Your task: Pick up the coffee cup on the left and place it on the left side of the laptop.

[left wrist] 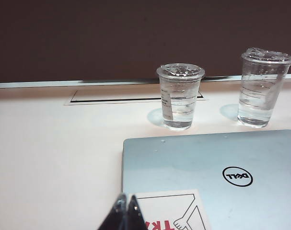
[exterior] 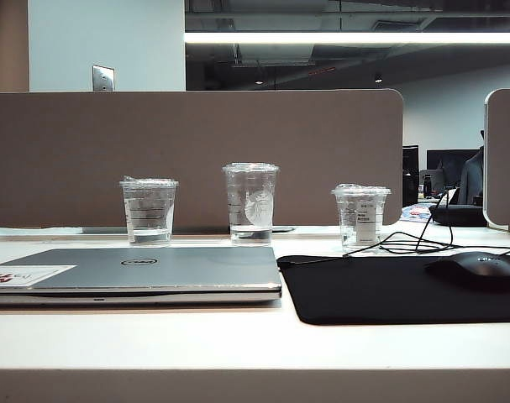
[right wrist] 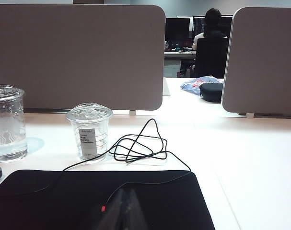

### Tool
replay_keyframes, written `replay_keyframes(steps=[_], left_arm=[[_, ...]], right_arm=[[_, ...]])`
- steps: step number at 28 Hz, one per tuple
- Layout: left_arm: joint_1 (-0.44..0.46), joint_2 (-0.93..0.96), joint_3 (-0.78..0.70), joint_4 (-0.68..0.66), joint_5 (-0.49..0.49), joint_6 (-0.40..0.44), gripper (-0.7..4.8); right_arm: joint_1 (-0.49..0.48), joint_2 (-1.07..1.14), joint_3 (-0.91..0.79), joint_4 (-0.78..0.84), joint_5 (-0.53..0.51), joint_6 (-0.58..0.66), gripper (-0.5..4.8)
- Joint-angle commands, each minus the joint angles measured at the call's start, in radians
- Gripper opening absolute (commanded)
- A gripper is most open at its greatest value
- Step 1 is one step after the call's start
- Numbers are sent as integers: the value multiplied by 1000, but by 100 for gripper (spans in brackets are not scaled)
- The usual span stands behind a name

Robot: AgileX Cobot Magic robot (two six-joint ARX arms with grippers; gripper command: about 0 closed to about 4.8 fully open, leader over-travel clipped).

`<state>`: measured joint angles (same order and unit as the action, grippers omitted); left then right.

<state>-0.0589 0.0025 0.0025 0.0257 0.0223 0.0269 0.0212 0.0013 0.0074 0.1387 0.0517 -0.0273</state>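
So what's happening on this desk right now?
Nothing is being handled yet. The left claw is shut and empty over the closed silver-grey Dell laptop; the right claw looks shut above the black mouse pad. The short clear line-printed coffee cup stands untouched behind the laptop, leftmost of three.

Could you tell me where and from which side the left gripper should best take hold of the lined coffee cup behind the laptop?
Probably around the mid-wall of the coffee cup, below its crinkled lid, coming level from the front over the laptop. It stands upright and tapers downward, with clear space either side. The left gripper is shut above the laptop; the right gripper hovers over the mouse pad.
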Motion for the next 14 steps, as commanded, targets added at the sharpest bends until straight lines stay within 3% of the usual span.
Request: replay_keyframes(steps=[1,6,14], left_arm=[[2,0,4,13,0,-1,-5],[2,0,4,13,0,0,-5],[2,0,4,18,1,-1,-5]], right_arm=[[0,-2,-6,1,-1,1,-1],[0,-2,-6,-113,-3,1,-1],[0,-2,-3,-85,-4,2,-1]])
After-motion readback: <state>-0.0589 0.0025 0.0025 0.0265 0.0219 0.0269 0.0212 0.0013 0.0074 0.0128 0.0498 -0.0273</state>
